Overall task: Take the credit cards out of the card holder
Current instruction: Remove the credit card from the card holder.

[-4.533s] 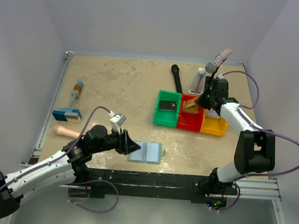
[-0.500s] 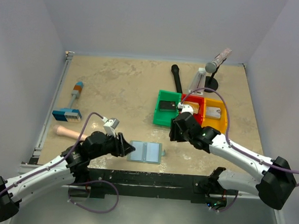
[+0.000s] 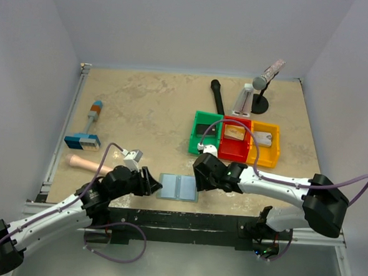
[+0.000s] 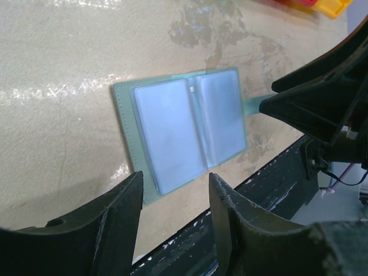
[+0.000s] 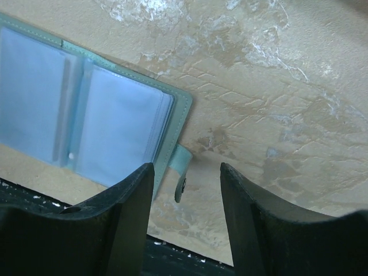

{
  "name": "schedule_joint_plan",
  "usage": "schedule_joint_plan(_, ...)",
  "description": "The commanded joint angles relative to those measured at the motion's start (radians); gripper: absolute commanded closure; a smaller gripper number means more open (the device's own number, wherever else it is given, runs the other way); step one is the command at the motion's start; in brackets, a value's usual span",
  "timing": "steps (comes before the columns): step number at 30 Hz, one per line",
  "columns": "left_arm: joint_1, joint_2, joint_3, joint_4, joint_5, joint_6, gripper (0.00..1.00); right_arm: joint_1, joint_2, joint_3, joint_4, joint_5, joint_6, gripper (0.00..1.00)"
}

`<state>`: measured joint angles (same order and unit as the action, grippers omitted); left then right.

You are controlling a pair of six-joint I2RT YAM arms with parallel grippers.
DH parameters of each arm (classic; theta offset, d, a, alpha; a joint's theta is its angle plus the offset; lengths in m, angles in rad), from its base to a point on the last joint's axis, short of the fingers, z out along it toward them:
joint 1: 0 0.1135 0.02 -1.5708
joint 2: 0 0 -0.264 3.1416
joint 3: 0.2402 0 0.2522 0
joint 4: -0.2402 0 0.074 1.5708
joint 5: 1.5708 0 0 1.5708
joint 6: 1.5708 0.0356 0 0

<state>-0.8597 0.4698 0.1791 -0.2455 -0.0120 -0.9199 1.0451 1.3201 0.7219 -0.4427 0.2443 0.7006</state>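
Observation:
The card holder (image 3: 178, 188) lies open and flat near the table's front edge, a grey-blue bifold with clear pockets (image 4: 184, 129) (image 5: 86, 121). My left gripper (image 3: 155, 185) (image 4: 175, 183) is open just off its left edge. At its right edge my right gripper (image 3: 198, 180) (image 5: 187, 172) is open, with the holder's snap tab (image 5: 183, 168) between the fingers, untouched. Three credit cards lie in the bins: a dark one (image 3: 202, 130) in green, a tan-orange one (image 3: 235, 132) in red, a pale one (image 3: 263, 140) in yellow.
The green bin (image 3: 195, 145), red bin (image 3: 232, 155) and yellow bin (image 3: 265, 160) stand in a row right of centre. Behind them are a black microphone (image 3: 218, 96) and a microphone stand (image 3: 261, 86). At left lie a blue-and-orange block tool (image 3: 82, 142) and a pinkish cylinder (image 3: 84, 163). A black rail (image 3: 185, 220) borders the front.
The right arm has come from the bins down and left to the holder's right edge, its gripper now open. The left gripper has shifted slightly toward the front edge.

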Motion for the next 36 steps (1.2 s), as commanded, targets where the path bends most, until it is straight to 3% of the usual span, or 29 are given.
schedule_joint_plan(1, 0.001, -0.002, -0.015, 0.011, -0.023, -0.027, 0.46, 0.003, -0.013, 0.036, -0.002, 0.035, 0.039, 0.49)
schedule_joint_plan(12, -0.001, 0.090, 0.000, 0.068, 0.000, -0.004, 0.47, 0.003, -0.002, 0.010, -0.036, -0.007, 0.069, 0.78)
schedule_joint_plan(18, -0.001, 0.099, 0.010, 0.084, 0.007, 0.010, 0.48, 0.003, -0.021, 0.002, -0.027, -0.026, 0.065, 1.00)
schedule_joint_plan(36, -0.016, 0.317, 0.042, 0.229, 0.070, 0.036, 0.47, 0.016, -0.028, -0.009, 0.004, -0.056, 0.077, 1.00)
